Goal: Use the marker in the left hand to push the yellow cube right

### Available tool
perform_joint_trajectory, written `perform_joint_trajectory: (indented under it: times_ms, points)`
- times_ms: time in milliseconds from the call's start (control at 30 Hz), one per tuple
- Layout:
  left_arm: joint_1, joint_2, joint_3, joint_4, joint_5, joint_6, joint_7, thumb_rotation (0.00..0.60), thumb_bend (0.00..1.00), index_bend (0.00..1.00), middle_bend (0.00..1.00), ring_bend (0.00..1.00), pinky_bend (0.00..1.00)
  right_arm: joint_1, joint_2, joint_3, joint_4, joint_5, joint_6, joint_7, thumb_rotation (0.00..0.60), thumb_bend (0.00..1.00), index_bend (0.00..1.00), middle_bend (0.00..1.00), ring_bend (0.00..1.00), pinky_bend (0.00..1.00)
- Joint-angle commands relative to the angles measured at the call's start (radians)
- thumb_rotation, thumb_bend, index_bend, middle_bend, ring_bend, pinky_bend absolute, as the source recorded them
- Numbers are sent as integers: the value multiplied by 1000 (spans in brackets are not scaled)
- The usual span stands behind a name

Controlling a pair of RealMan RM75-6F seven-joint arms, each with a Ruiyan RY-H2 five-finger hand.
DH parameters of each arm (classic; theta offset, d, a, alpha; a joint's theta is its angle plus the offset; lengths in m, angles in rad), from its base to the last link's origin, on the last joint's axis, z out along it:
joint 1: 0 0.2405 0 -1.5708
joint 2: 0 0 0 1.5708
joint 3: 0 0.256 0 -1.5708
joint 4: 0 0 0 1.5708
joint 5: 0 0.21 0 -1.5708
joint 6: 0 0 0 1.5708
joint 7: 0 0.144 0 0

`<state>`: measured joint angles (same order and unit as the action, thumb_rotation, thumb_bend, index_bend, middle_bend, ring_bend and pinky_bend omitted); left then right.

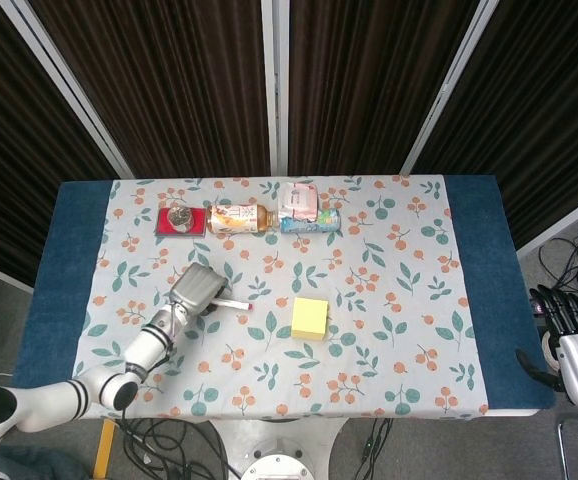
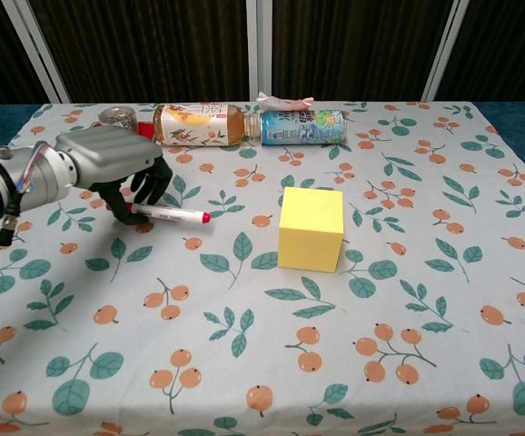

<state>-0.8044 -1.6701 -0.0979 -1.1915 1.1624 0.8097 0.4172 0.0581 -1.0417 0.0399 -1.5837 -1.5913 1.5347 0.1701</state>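
Note:
The yellow cube [image 1: 309, 319] [image 2: 311, 230] sits upright on the floral cloth, near the table's middle. My left hand [image 1: 195, 288] [image 2: 108, 162] is to its left, fingers curled down around a white marker [image 1: 232, 305] [image 2: 170, 214] with a red cap. The marker lies nearly level, its red tip pointing right toward the cube, with a clear gap between tip and cube. My right hand [image 1: 572, 318] hangs off the table's right edge, fingers spread and holding nothing.
Along the far side lie a tea bottle [image 1: 237, 218] [image 2: 199, 123], a blue-labelled bottle [image 1: 312, 222] [image 2: 303, 127], a pink-white packet [image 1: 297, 198] and a round tin on a red box [image 1: 180, 219]. Blue table surface [image 1: 74, 260] flanks the cloth on both sides.

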Motion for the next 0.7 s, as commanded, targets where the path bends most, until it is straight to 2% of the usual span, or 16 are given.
perform_joint_trajectory:
  times_ms: [33, 167, 267, 367, 467, 700]
  points:
    - [18, 25, 8, -15, -34, -7, -1, 600, 455, 549, 612, 469, 533, 2, -3, 0, 0, -4, 1, -1, 600, 196, 0, 61, 0, 0]
    - [34, 47, 12, -43, -43, 3, -12, 600, 447, 388, 456, 337, 454, 10, -1, 2, -9, -7, -6, -7, 600, 197, 0, 61, 0, 0]
    - [49, 76, 16, -81, -29, 32, -15, 600, 442, 331, 382, 279, 393, 8, -1, 1, -12, -11, 0, -11, 600, 197, 0, 61, 0, 0]
    - [88, 133, 19, -139, -4, 99, -45, 600, 433, 316, 351, 259, 328, 1, 1, 0, -9, -10, 10, -9, 600, 197, 0, 61, 0, 0]
    - [150, 192, 24, -173, 34, 200, -103, 600, 426, 316, 350, 258, 321, 0, 6, 2, -8, 3, 5, -3, 600, 197, 0, 61, 0, 0]
    - [316, 293, 36, -164, 105, 456, -239, 600, 314, 300, 303, 233, 323, 9, 0, 4, 7, 6, -9, 18, 600, 163, 0, 50, 0, 0]
